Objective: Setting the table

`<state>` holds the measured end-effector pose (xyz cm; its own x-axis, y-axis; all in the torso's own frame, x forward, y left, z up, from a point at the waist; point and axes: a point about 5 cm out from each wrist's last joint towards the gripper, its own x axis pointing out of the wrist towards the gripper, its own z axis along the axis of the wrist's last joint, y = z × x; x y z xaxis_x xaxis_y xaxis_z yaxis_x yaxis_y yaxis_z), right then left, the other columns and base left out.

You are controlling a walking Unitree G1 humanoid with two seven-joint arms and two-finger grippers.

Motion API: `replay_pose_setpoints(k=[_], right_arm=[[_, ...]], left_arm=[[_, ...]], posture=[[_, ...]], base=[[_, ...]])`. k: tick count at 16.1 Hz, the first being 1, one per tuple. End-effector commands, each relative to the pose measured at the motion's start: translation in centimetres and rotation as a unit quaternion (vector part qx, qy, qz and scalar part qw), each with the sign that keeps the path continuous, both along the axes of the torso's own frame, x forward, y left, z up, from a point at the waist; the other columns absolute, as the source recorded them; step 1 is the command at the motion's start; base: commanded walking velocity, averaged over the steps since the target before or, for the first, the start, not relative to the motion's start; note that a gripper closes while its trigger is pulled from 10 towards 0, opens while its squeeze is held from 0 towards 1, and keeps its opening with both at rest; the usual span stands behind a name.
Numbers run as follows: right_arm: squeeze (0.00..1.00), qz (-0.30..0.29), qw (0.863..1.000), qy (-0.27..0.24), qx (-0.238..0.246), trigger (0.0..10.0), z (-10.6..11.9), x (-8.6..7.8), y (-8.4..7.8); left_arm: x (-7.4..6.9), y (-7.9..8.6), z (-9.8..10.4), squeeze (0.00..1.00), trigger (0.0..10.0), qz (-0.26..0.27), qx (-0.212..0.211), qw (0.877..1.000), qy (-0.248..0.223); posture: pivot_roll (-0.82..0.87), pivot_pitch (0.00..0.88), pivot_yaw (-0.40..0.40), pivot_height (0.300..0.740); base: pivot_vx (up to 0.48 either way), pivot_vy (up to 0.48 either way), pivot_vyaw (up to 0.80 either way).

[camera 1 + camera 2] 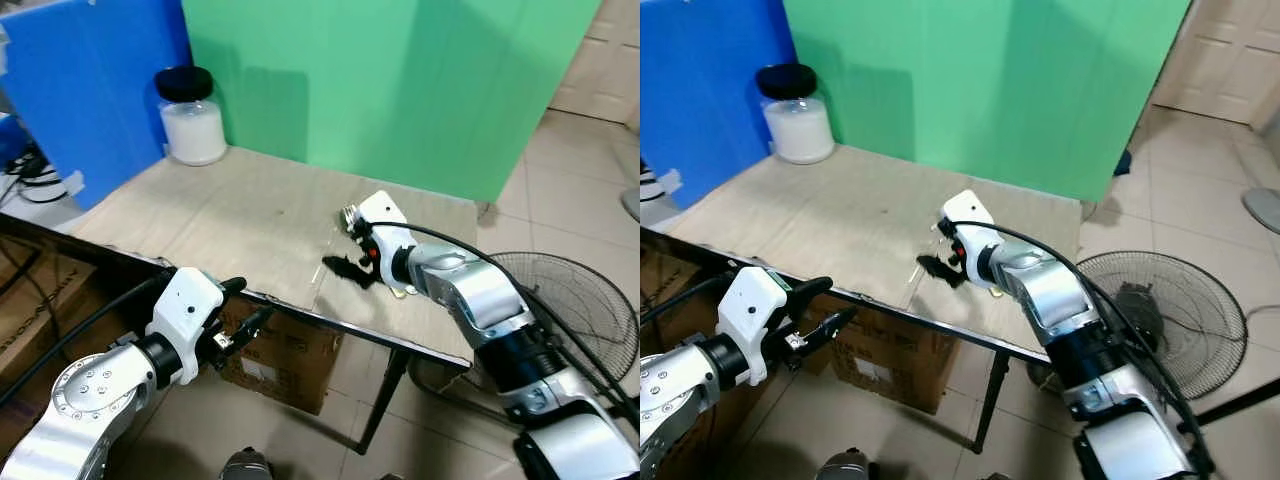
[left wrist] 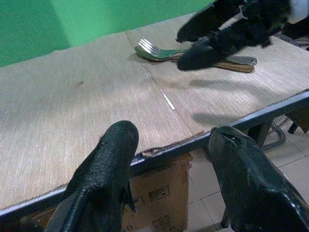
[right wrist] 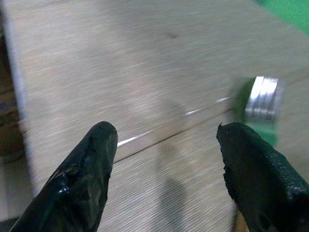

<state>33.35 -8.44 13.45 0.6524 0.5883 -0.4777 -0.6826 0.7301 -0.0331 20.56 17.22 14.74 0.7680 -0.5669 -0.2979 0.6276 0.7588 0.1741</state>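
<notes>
Right claw (image 1: pixel 347 268) hovers low over the worktop (image 1: pixel 230 215), fingers spread wide and empty, judged clear of the cutlery. The fork (image 2: pixel 157 50) lies flat at the worktop's four o'clock, beside that claw, long axis slanting front to back, tines toward eleven o'clock. Left claw (image 1: pixel 248 305) waits at the near edge, parted, holding nothing. Jar (image 1: pixel 192 117) stands at eleven o'clock.

Makeshift test room, green (image 1: pixel 400 80) and blue (image 1: pixel 90 90) backdrop boards, tiled floor (image 1: pixel 580 170), cardboard box (image 1: pixel 290 360), floor fan (image 1: pixel 1170 310)

light: bright, even | shadows: soft | blur: right wrist view | glare: none
</notes>
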Motion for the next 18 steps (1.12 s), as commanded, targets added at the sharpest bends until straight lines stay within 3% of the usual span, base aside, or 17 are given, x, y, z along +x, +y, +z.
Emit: replay_pose_setpoints(k=[1, 3, 6, 7, 8, 9, 10, 12, 18], right_arm=[[0.0, -0.041, 0.999, -0.019, 0.008, 10.0, 0.6, 1.1, -0.8], [0.0, -0.077, 0.997, -0.019, 0.01, 10.0, 0.4, 1.8, -1.5], [0.0, -0.117, 0.993, -0.015, -0.028, 10.0, -0.4, 2.7, -2.8], [0.0, -0.126, 0.991, -0.006, -0.038, 9.2, -0.7, 3.0, -3.4], [0.0, -0.128, 0.991, -0.001, -0.039, 5.7, -0.9, 3.1, -3.6], [0.0, -0.13, 0.991, 0.001, -0.039, 3.9, -1.0, 3.2, -3.9], [0.0, -0.13, 0.991, 0.003, -0.039, 3.1, -1.1, 3.3, -4.0], [0.0, -0.127, 0.991, 0.009, -0.04, 0.0, -1.2, 3.3, -4.4], [0.0, -0.103, 0.993, 0.039, -0.045, 0.0, -2.4, 3.0, -4.4]], left_arm=[[-0.1, -0.5, 0.5, 0.0, 10.0, -0.009, -0.004, 1.0, -0.013], [-0.1, -0.6, 0.6, 0.0, 10.0, -0.016, -0.007, 1.0, -0.014], [0.1, -1.0, 0.8, 0.0, 10.0, -0.038, -0.017, 0.999, -0.014], [0.1, -1.3, 0.9, 0.0, 10.0, -0.048, -0.023, 0.999, -0.012], [0.0, -1.3, 0.9, 0.0, 10.0, -0.054, -0.026, 0.998, -0.011], [-0.1, -1.4, 0.9, 0.0, 10.0, -0.056, -0.027, 0.998, -0.011], [-0.2, -1.4, 0.9, 0.0, 10.0, -0.056, -0.027, 0.998, -0.01], [-0.2, -1.4, 0.9, 0.0, 10.0, -0.057, -0.028, 0.998, -0.01], [-0.2, -1.5, 1.0, 0.0, 10.0, -0.06, -0.03, 0.998, -0.011]], posture=[[0.2, 0.0, -0.045, 0.727], [0.19, 0.0, -0.037, 0.727], [0.19, 0.0, -0.033, 0.727], [0.19, 0.0, -0.033, 0.727], [0.19, 0.0, -0.034, 0.727], [0.19, 0.0, -0.035, 0.727], [0.2, 0.0, -0.038, 0.727], [0.19, 0.0, -0.038, 0.727], [0.19, 0.0, -0.036, 0.727]], base=[[0.0, 0.0, 0.0], [0.0, 0.0, 0.0], [0.0, 0.0, 0.0], [0.0, 0.0, 0.0], [0.0, 0.0, 0.0], [0.0, 0.0, 0.0], [0.0, 0.0, 0.0], [0.0, 0.0, 0.0], [0.0, 0.0, 0.0]])
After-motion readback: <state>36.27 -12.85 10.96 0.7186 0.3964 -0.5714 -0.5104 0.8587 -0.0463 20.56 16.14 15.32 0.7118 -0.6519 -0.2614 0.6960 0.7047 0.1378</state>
